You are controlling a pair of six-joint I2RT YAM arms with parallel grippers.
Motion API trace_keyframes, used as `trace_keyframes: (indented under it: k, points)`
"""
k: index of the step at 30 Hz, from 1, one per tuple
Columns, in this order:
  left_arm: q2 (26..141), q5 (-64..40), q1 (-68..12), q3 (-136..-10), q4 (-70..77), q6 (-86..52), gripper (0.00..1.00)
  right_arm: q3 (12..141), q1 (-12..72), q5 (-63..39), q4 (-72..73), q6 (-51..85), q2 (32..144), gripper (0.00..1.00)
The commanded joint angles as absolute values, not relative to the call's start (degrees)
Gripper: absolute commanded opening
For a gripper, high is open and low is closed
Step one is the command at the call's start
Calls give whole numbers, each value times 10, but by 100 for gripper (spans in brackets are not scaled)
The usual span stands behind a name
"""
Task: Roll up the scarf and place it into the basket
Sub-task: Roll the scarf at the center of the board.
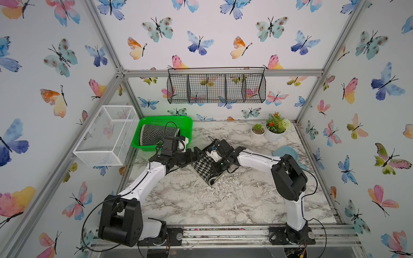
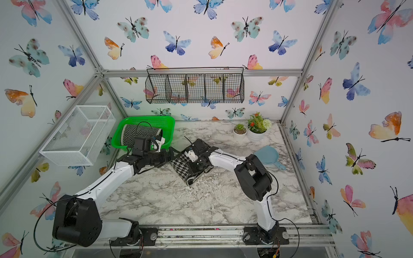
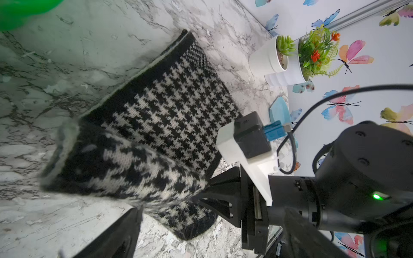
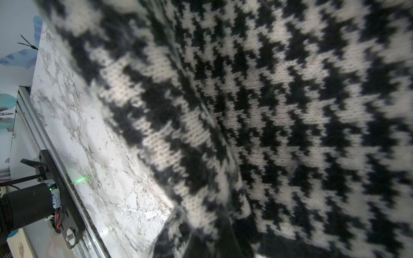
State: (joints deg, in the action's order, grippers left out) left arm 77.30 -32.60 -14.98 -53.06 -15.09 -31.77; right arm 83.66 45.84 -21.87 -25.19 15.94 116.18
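Houndstooth scarf (image 1: 204,166) lies mid-surface (image 1: 201,201), only partly rolled and well outside the basket (image 1: 188,128), which holds a zigzag-patterned roll (image 1: 156,134). Right claw (image 3: 204,193) closed tight, pinching the turned-over fold. Left claw (image 1: 199,155) spread wide beside it, empty. Finishing the roll and the transfer look outstanding.

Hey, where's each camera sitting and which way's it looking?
Top views: high at the front, looking down on the marble table; left arm and right arm show in both.
Left wrist: on the left arm, facing the houndstooth scarf; the right tool pinching it shows.
Right wrist: on the right arm, close against the scarf; an arm base shows.
Shared: every view shows the scarf.
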Motion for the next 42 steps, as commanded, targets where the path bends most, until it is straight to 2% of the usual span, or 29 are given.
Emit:
trace_keyframes:
  k: [1, 12, 19, 25, 31, 34, 38, 42]
  points:
    - [771, -349, -162, -519, -108, -332, 99, 819, 452, -210, -250, 174, 1173, 2]
    - [816, -368, -171, -506, -56, -344, 99, 808, 430, -217, -243, 190, 1173, 2]
    - [787, -371, -171, -484, -34, -354, 99, 809, 420, -262, -227, 197, 1173, 2]
    - [817, -375, -171, -497, -17, -351, 99, 813, 418, -289, -224, 200, 1183, 3]
    - [881, -371, -171, -533, -6, -345, 99, 807, 417, -280, -225, 201, 1168, 16]
    - [915, -366, -171, -543, 13, -352, 99, 806, 417, -258, -238, 198, 1159, 28]
    - [964, -356, -169, -563, 24, -360, 99, 789, 417, -196, -254, 204, 1135, 42]
    - [1009, -357, -163, -577, 37, -366, 99, 774, 417, -99, -292, 210, 1110, 46]
